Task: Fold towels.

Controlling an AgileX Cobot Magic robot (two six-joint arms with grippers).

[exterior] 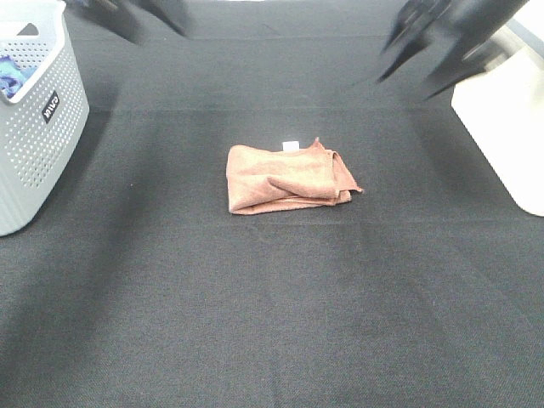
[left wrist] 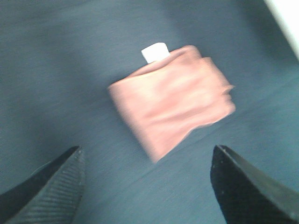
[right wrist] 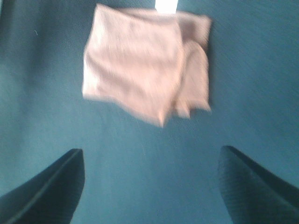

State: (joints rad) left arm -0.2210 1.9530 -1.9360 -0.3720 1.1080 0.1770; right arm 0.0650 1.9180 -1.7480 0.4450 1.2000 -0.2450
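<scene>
Reddish-brown towel (exterior: 287, 178) lies folded on the black worktop (exterior: 272, 323)
Your left end effector (left wrist: 145, 154) and right end effector (right wrist: 150, 156) hang spread, clear of it

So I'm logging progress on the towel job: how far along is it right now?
Done, apparently: the towel lies on the black table as a compact folded bundle, white tag at its far edge, layers uneven at one end. In hand: nothing; the left end effector and right end effector are both open, clear of it. Left: perhaps squaring that uneven end.
</scene>
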